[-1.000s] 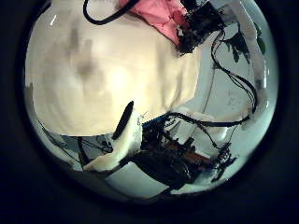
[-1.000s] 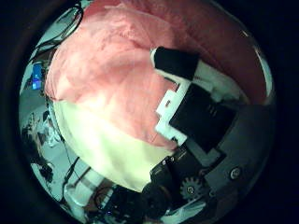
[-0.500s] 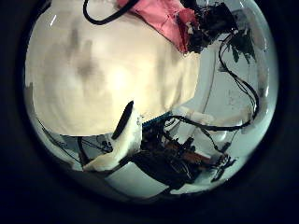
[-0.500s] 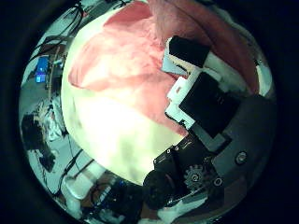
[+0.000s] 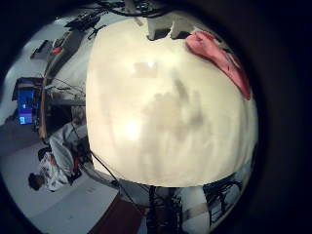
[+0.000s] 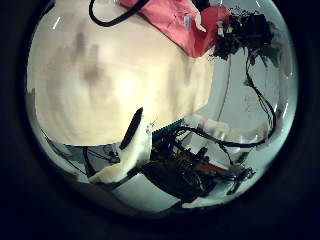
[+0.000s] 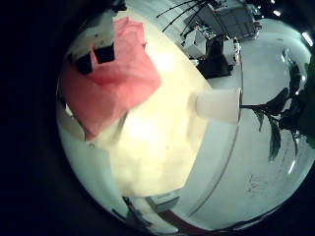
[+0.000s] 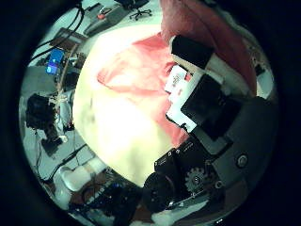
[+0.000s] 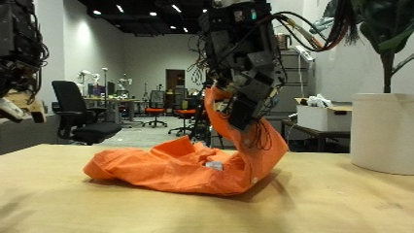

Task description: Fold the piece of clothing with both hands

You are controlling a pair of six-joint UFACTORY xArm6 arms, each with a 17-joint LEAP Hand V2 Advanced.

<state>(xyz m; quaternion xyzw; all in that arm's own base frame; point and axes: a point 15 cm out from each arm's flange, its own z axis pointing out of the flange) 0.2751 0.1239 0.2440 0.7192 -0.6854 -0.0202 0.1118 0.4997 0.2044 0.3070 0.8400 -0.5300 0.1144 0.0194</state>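
The orange garment [image 9: 194, 165] lay bunched on the desk [image 9: 78, 199], with 1 edge lifted off it by a robot hand [image 9: 246, 92] hanging over the cloth. From the outside view I could not tell which arm that was, but the right thumb side palm view showed cloth [image 8: 202, 28] draped against the right robot hand's fingers [image 8: 193, 89], apparently pinching it. The left robot hand hovered well apart over bare desk [image 5: 166, 117], the garment [image 5: 219, 58] at the far edge; its finger state was unclear. The lifted edge probably had to travel across the heap.
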